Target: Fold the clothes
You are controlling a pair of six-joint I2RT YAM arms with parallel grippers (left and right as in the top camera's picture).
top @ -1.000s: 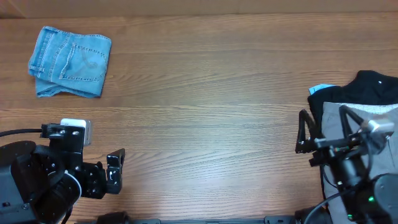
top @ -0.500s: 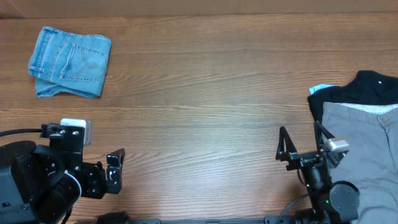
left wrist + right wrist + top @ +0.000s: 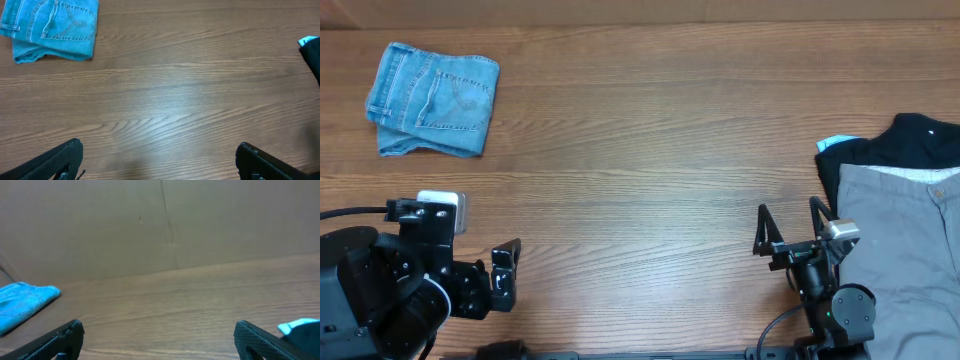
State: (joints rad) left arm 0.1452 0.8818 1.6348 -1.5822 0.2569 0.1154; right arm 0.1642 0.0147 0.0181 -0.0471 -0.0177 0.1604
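Overhead view, nearest edge first: the left gripper (image 3: 506, 270) is raised high over the near left corner of the table (image 3: 650, 150), and the left wrist view shows its fingers (image 3: 60, 161) spread wide with only bare wood between them, so it is open and holds nothing. The right gripper (image 3: 788, 232) stands at the near right, just beside the garment pile but apart from it, its two fingers likewise parted and empty; the right wrist view confirms a wide gap with nothing in it. To the right of that gripper lies a grey garment (image 3: 905, 250), spread flat and running off the right edge of the frame, with no fold visible in it. Its far end overlaps a black garment (image 3: 910, 145), which is loosely bunched and also unfolded. A pale blue corner (image 3: 838, 143) shows at the black garment's left edge; what it belongs to cannot be told. At the far left corner, well apart from everything else, the light blue denim jeans (image 3: 432, 98) lie folded into a compact, roughly square bundle, a stitched back pocket uppermost and a frayed hem showing at the near left side. Assessment: one item appears finished and set aside; the grey and black garments are untouched, so the larger share of the work is judged outstanding. The wide middle of the table is available for it.
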